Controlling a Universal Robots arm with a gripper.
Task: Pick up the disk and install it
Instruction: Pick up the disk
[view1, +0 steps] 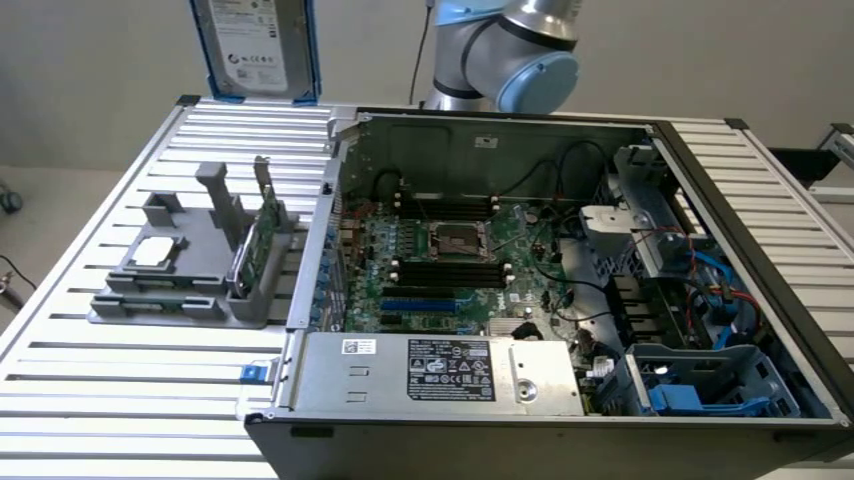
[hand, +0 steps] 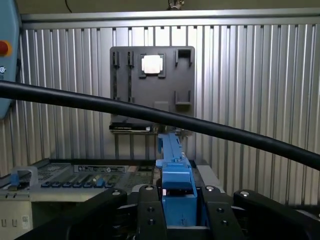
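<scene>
The disk (view1: 254, 50) hangs upright in the air above the table's far corner on the exterior view's left, its white label facing the camera and its blue carrier framing both sides. In the wrist view the disk (hand: 175, 172) shows edge-on as a blue strip. My gripper (hand: 179, 212) is shut on it, one black finger (hand: 150, 210) pressed on either side. Below lies the ribbed table with the grey holder (hand: 152, 80).
The open computer case (view1: 694, 180) fills the middle and right of the table, with a blue-railed drive bay (view1: 707, 385) at its near right corner. A grey holder (view1: 200, 265) carries a silver chip (view1: 154, 252) and a green card (view1: 260, 240). A black cable (hand: 150, 116) crosses the wrist view.
</scene>
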